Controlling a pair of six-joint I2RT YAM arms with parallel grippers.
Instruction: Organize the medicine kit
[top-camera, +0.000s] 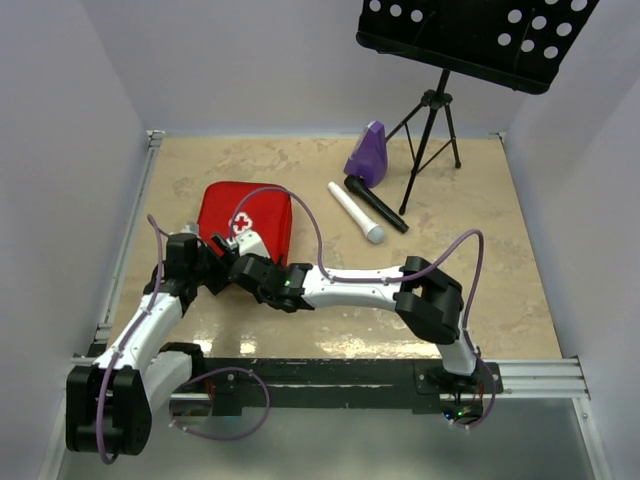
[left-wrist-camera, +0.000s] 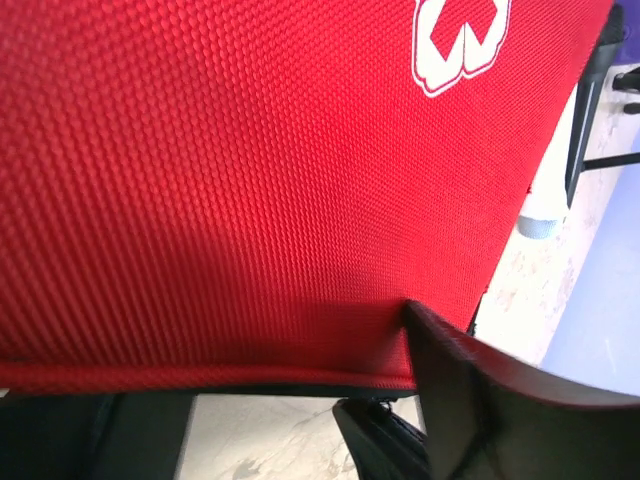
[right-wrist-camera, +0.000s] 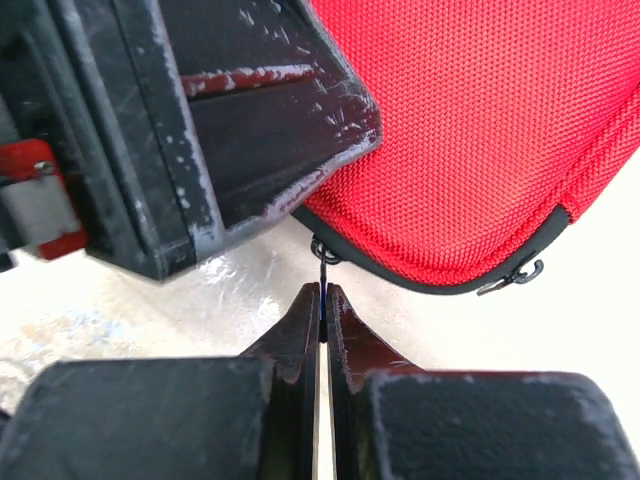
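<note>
Item under inspection: square red fabric medicine kit (top-camera: 245, 215) with a white cross emblem, lying flat at the left-centre of the beige marbled table (top-camera: 450, 250). It appeared zipped shut.
Right claw: the right gripper (right-wrist-camera: 322, 300) had its fingers pressed together on a thin black zip pull (right-wrist-camera: 322, 265) at the kit's near edge.
Left claw: the left gripper (top-camera: 218, 252) was at the kit's near edge, by the near-right corner, with its fingers wide apart. One scratched black finger lay over the red cover. Whether it bore down on the case could not be told.
Second slider: another small metal zip tab (right-wrist-camera: 510, 275) hung at the rounded corner, untouched.
Step in hand: judged to be opening the kit, with the pull gripped and the case braced.
Next move: probably drawing the pull along the zip track and round the corner, with the pull kept in line with the teeth and the case held steady.
Risk: the slim pull could slip from the pinch.
Bystanders: a purple wedge-shaped metronome (top-camera: 366, 155) stood well apart, at the far side.
</note>
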